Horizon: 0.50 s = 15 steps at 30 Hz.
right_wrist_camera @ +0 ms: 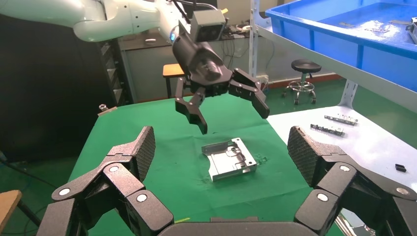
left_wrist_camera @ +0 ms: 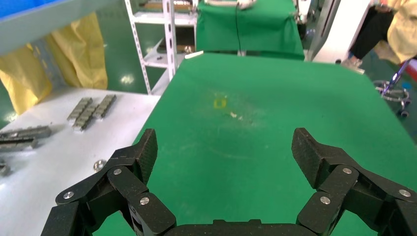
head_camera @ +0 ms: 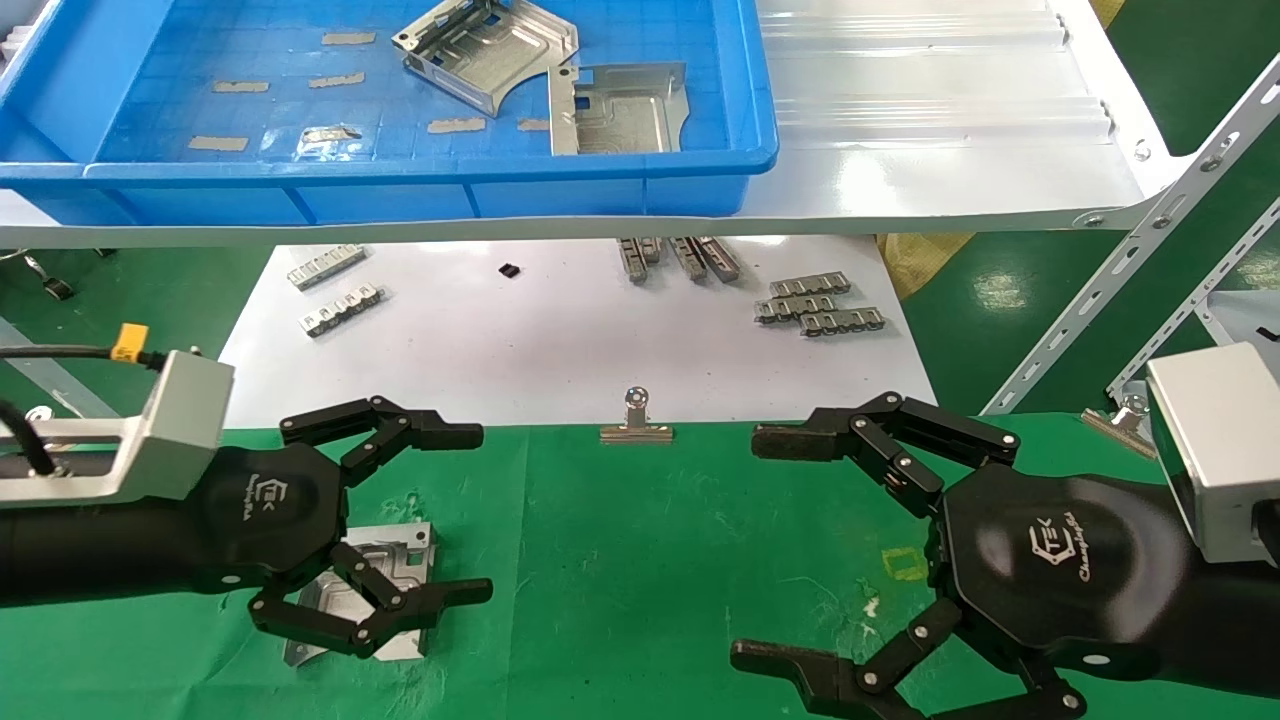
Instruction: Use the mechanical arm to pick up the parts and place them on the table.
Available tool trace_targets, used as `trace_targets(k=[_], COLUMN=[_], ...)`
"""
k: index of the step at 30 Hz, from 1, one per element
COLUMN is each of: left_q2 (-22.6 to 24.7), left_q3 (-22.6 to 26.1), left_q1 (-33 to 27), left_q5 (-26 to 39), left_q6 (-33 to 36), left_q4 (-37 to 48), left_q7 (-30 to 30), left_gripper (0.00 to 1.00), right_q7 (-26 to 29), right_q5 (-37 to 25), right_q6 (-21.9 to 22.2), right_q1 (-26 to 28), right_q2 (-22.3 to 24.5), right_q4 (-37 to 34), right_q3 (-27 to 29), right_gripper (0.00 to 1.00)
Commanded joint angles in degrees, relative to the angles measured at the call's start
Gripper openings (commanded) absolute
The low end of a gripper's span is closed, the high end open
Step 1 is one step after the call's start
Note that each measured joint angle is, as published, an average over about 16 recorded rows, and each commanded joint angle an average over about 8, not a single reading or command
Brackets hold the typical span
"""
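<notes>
One of the parts [head_camera: 395,552] lies flat on the green table [head_camera: 640,560] at the left, with a folded edge and a curved cut-out; the right wrist view shows it too [right_wrist_camera: 228,160]. My left gripper [head_camera: 485,512] hovers over it, open and holding nothing. In the right wrist view the left gripper [right_wrist_camera: 235,119] hangs clear above the plate. The left wrist view shows only bare green cloth between its fingers [left_wrist_camera: 147,150]. My right gripper [head_camera: 745,548] is open and holding nothing over the table's right side. Two more parts [head_camera: 490,50] [head_camera: 620,105] lie in the blue tray [head_camera: 420,190].
The blue tray sits on a white shelf [head_camera: 950,150] above a white board [head_camera: 560,330] carrying small toothed strips [head_camera: 820,300]. A binder clip [head_camera: 636,420] holds the cloth's far edge. Slanted rack rails [head_camera: 1130,270] stand at the right. A yellow mark [head_camera: 905,563] is near my right gripper.
</notes>
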Motion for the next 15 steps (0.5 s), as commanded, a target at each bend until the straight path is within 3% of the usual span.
trace_targets(k=[1, 15], left_q2=[-0.4, -3.0], left_q3=[-1.5, -11.7], left_q1=[1.2, 9.8], left_q5=[-0.4, -3.3], left_q6=[-0.2, -1.7], left_q4=[-1.7, -13.4], left_q7=[-1.0, -8.2], left_gripper=[1.00, 1.00], right_q7=[0.0, 0.0], right_q5=[0.0, 0.0], right_q6=[0.0, 0.0], right_q1=[0.0, 0.0], right_q2=[0.0, 0.0], right_q4=[0.0, 0.0], right_q3=[0.0, 0.0], right_gripper=[1.00, 1.00])
